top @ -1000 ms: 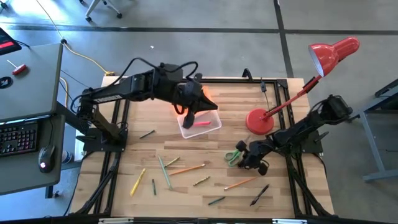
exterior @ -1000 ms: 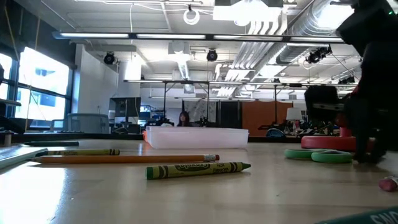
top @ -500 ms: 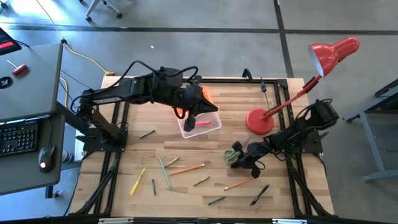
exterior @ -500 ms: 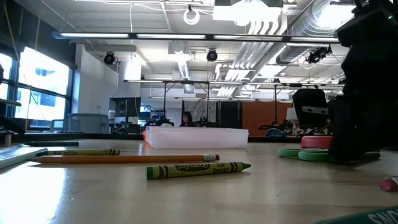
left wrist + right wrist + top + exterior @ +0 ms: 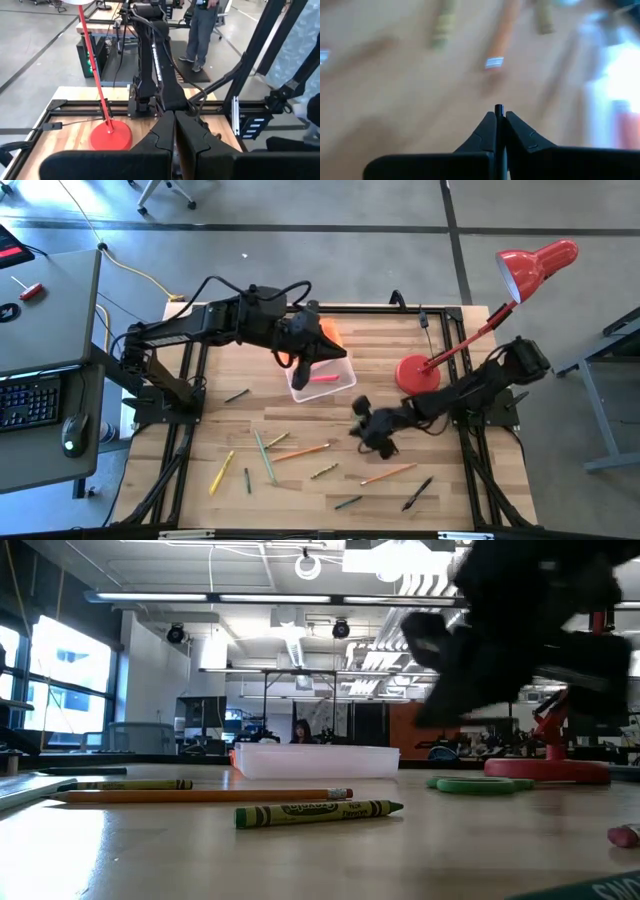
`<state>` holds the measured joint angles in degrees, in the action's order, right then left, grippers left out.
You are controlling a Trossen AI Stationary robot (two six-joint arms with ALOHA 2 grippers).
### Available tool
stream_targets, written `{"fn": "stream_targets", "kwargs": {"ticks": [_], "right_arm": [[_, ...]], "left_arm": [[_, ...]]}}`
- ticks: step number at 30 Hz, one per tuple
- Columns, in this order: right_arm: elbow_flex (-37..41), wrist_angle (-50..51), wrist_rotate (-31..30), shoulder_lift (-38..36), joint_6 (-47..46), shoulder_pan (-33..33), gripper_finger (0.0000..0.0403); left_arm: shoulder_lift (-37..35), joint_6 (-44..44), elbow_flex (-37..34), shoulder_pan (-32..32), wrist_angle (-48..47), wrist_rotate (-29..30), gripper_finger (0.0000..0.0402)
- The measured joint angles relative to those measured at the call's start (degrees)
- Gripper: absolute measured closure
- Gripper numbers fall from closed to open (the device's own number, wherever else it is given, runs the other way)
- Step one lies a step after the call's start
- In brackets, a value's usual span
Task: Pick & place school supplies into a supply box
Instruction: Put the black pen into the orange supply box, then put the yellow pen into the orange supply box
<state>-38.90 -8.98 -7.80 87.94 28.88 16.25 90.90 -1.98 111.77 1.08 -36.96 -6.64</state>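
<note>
Green scissors (image 5: 470,783) are lying flat on the wood table (image 5: 230,430) w/ nothing gripping them. Right gripper (image 5: 368,428), fingers pinched fully together, is lifting & swinging left of where it was, toward the supply box (image 5: 322,380). Prob. a missed grab, so retry needed. Left gripper (image 5: 303,362), fingers nearly together, is hovering above the clear box.

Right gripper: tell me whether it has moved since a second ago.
Yes. In the high view the right gripper has swung away from the red lamp base, toward the table's middle and the clear box.
</note>
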Motion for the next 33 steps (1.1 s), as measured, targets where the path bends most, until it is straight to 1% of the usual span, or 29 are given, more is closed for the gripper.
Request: {"fn": "stream_targets", "kwargs": {"ticks": [2, 5, 8, 10, 12, 14, 16, 19, 21, 24, 26, 30, 33], "right_arm": [[-1.4, -3.0, 0.0, 0.0, 3.2, -3.5, 0.0403], [-1.9, -9.4, 3.9, 0.0, 4.5, -10.5, 0.0402], [-1.9, -15.3, 6.6, 1.2, 4.6, -17.8, 0.0402], [-2.3, -19.1, 10.6, 3.4, 4.5, -22.0, 0.0402], [-4.4, -19.7, 14.9, 6.7, 3.8, -24.5, 0.0402], [-7.3, -19.2, 16.1, 10.8, 4.1, -25.5, 0.0402], [-10.3, -18.4, 14.6, 14.9, 5.6, -25.8, 0.0402], [-16.0, -16.2, 12.8, 19.6, 6.0, -25.9, 0.0402], [-19.3, -12.3, 12.8, 21.8, 6.1, -26.3, 0.0402], [-22.6, -6.7, 13.5, 23.7, 6.0, -27.1, 0.0399], [-23.8, -6.1, 15.3, 23.9, 5.7, -27.7, 0.0392], [-24.1, -6.1, 17.1, 23.8, 5.6, -28.5, 0.0369], [-24.0, -6.2, 17.2, 23.8, 5.6, -28.8, 0.0348]], "left_arm": [[-0.2, 0.0, 0.0, 0.0, -0.1, 0.1, 0.0355], [-1.0, 0.0, 0.0, 0.0, -1.4, 0.2, 0.0355], [-1.6, 0.0, 0.0, 0.0, -1.4, 0.2, 0.0355], [-2.2, 0.0, 0.0, 0.0, -1.6, 0.8, 0.0355], [-2.3, 0.1, 0.1, 0.0, -1.4, 2.6, 0.0355], [-2.4, 0.1, 0.1, 0.0, -1.9, 4.4, 0.0355], [-2.4, -0.9, 0.0, 0.0, -3.1, 5.6, 0.0355], [-2.7, -7.2, 0.0, 0.0, -6.6, 6.9, 0.0355], [-2.7, -11.7, 0.0, 0.0, -10.7, 6.8, 0.0355], [-2.9, -15.0, 0.0, 0.0, -18.8, 6.4, 0.0355], [-3.2, -17.2, 0.0, -0.3, -24.4, 7.2, 0.0355], [-2.8, -23.6, 0.0, -2.7, -33.0, 14.2, 0.0355], [-2.5, -30.2, 0.0, -6.4, -38.4, 19.8, 0.0355]]}}
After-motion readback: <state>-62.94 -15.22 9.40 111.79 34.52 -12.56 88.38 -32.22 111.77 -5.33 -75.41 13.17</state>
